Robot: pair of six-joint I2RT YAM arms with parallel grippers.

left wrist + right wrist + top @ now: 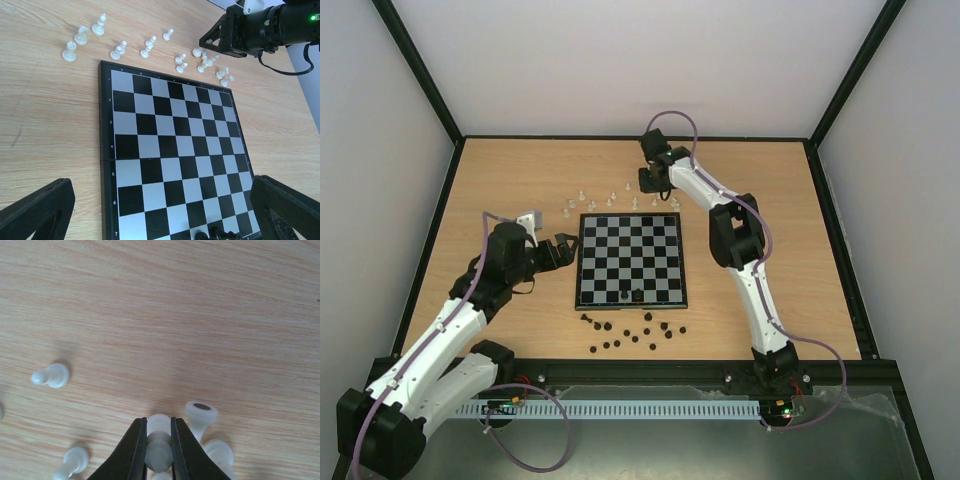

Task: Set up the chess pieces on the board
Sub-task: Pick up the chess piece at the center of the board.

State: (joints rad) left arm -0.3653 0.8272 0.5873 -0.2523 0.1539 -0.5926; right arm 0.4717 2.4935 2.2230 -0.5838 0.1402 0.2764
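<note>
Right fingers (136, 452) are clamping a white piece (159, 454), probably a pawn, on the table (770, 200) at the board's (630, 250) twelve o'clock. Lifting straight up is likely sparing the crowding neighbours (201, 416). Left fingers (40, 210) are gaping apart.

You have the board (630, 260) centred on the table (500, 170): far pieces (610, 201) scattered behind it, near pieces (630, 335) before it, two pieces (624, 296) on its near row.

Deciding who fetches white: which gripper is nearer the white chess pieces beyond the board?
Right. The right gripper is among the white chess pieces, closed around one white piece; the left gripper sits at the left edge of the board, apart from them.
</note>
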